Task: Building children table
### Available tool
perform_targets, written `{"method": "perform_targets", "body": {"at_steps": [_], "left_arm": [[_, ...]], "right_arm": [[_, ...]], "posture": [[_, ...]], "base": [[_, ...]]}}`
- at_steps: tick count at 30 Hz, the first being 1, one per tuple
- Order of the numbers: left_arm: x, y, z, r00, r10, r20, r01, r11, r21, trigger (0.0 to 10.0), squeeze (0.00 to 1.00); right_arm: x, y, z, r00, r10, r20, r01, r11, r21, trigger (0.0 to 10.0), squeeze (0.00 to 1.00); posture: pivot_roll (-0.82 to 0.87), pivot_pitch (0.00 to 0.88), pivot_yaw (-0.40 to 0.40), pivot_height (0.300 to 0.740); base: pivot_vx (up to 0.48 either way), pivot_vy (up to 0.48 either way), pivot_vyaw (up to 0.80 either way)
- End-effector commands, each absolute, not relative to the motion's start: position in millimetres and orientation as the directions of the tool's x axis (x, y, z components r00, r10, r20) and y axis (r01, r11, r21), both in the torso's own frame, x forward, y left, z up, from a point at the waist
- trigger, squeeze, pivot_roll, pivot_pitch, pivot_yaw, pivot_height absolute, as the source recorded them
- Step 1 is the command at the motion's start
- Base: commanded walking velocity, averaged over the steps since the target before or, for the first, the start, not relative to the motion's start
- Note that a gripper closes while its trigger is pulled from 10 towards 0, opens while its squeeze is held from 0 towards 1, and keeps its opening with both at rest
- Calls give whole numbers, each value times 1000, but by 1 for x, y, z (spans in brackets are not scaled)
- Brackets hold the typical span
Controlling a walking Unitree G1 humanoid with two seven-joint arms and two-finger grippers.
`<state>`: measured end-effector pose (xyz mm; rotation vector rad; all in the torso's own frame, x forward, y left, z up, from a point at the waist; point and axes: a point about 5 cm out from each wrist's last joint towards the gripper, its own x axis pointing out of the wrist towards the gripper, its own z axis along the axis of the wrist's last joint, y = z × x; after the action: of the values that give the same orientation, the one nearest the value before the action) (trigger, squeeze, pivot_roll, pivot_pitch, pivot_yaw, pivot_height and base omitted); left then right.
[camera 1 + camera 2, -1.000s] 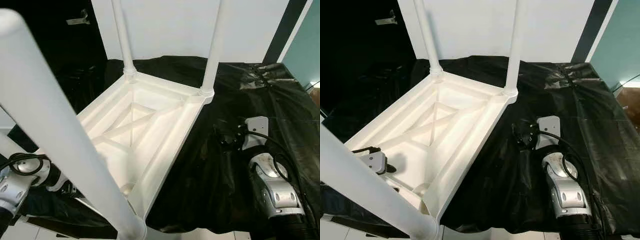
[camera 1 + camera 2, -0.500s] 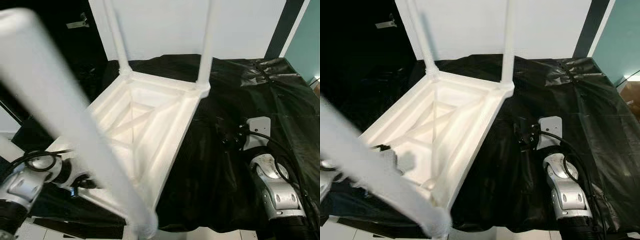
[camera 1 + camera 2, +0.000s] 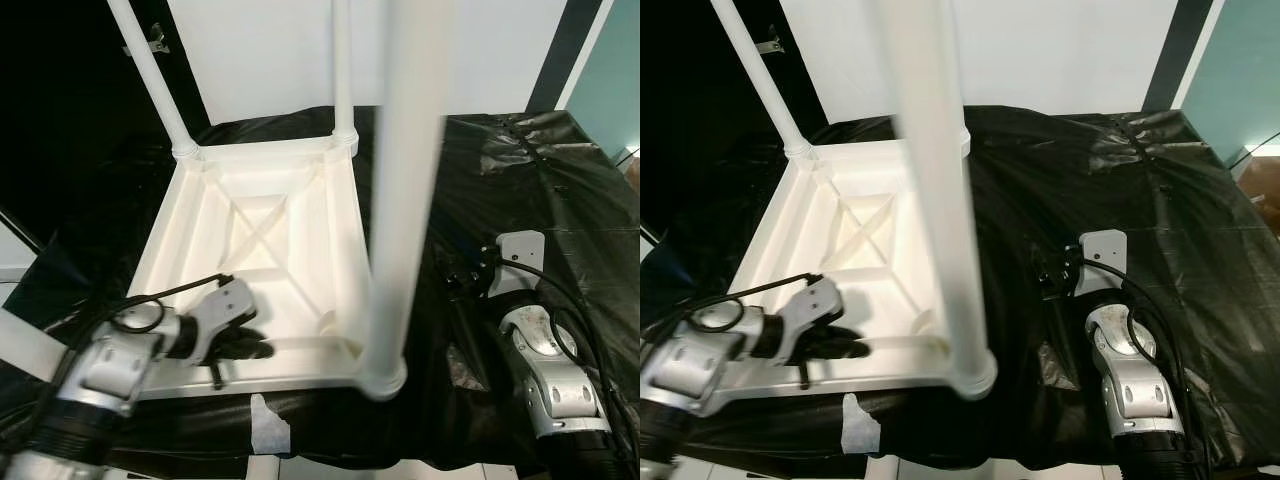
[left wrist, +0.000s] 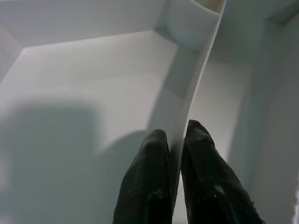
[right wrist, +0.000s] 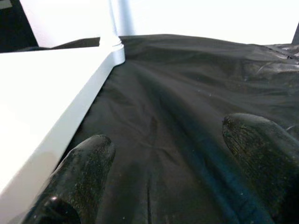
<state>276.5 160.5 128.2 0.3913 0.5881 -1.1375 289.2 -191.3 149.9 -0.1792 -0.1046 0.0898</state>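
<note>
The upturned white plastic children's table [image 3: 262,235] lies legs-up on the black-sheeted counter [image 3: 520,190]. Left tool [image 4: 176,154] pinches its thin inner rib; right tool [image 5: 161,175] hovers spread wide. That narrow pinch may slip, skewing the table.

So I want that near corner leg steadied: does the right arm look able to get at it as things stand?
Probably yes. The right gripper is open, hovering over the black sheet beside the upturned table. Only bare sheet lies between it and the near leg. The left gripper is busy, pinching a table rib.
</note>
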Motion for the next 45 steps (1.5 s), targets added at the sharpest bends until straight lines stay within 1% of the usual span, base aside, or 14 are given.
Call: {"method": "perform_targets", "body": {"at_steps": [1, 5, 7, 8, 9, 10, 11, 16, 17, 19, 20, 25, 34, 45], "left_arm": [[295, 175, 117, 737, -372, -565, 575, 784, 234, 0, 0], [294, 159, 118, 748, -391, -537, 570, 792, 218, 0, 0], [294, 146, 116, 745, -413, -524, 594, 769, 239, 4392, 0], [294, 146, 116, 745, -413, -524, 594, 769, 239, 4392, 0], [294, 142, 116, 740, -426, -521, 610, 751, 252, 7059, 0], [294, 141, 116, 735, -434, -521, 621, 740, 260, 7059, 0], [293, 140, 118, 720, -462, -518, 639, 733, 233, 10000, 1000], [293, 140, 136, 710, -546, -444, 678, 701, 223, 10000, 1000], [291, 140, 144, 687, -598, -413, 706, 683, 188, 10000, 310], [288, 140, 149, 670, -630, -393, 725, 670, 162, 10000, 310], [285, 141, 155, 646, -674, -359, 751, 644, 142, 10000, 0], [274, 140, 165, 585, -751, -308, 808, 571, 143, 10000, 0], [234, 132, 172, 315, -907, -279, 948, 313, 53, 10000, 0], [215, 133, 159, 234, -897, -375, 971, 235, 44, 10000, 0]], "right_arm": [[287, -194, 150, 992, 78, 96, -61, 983, -173, 10000, 0], [285, -198, 148, 994, 54, 94, -37, 985, -167, 10000, 0], [283, -204, 146, 995, 16, 94, -1, 988, -153, 10000, 0], [283, -204, 146, 995, 16, 94, -1, 988, -153, 10000, 0], [282, -206, 146, 995, 2, 96, 12, 989, -145, 10000, 0], [282, -207, 145, 995, -5, 97, 19, 990, -139, 10000, 0], [280, -208, 146, 994, -9, 105, 23, 991, -133, 10000, 0], [273, -211, 147, 992, -7, 129, 21, 994, -104, 10000, 0], [267, -212, 148, 990, -2, 142, 14, 996, -86, 10000, 0], [264, -213, 149, 989, 1, 151, 10, 997, -74, 10000, 0], [259, -213, 149, 987, 15, 158, -4, 998, -67, 10000, 0], [250, -215, 146, 990, 24, 142, -13, 997, -79, 10000, 0], [229, -214, 145, 985, 117, 125, -107, 991, -80, 10000, 0], [205, -215, 145, 969, 238, 66, -230, 967, -107, 10000, 0]], "posture": [[-24, 54, 70, 740], [-25, 50, 69, 740], [-34, 46, 68, 740], [-34, 46, 68, 740], [-35, 45, 68, 740], [-35, 45, 68, 740], [-39, 46, 70, 740], [-42, 46, 72, 740], [-42, 44, 71, 740], [-42, 44, 71, 740], [-44, 44, 71, 740], [-49, 47, 71, 740], [-55, 62, 70, 740], [-56, 72, 52, 740]], "base": [[0, 0, 0], [0, 0, 0], [0, 0, 0], [0, 0, 0], [0, 0, 0], [0, 0, 0], [0, 0, 0], [0, 0, 0], [0, 0, 0], [0, 0, 0], [0, 0, 0], [0, 0, 0], [0, 0, 0], [0, 0, 0]]}}
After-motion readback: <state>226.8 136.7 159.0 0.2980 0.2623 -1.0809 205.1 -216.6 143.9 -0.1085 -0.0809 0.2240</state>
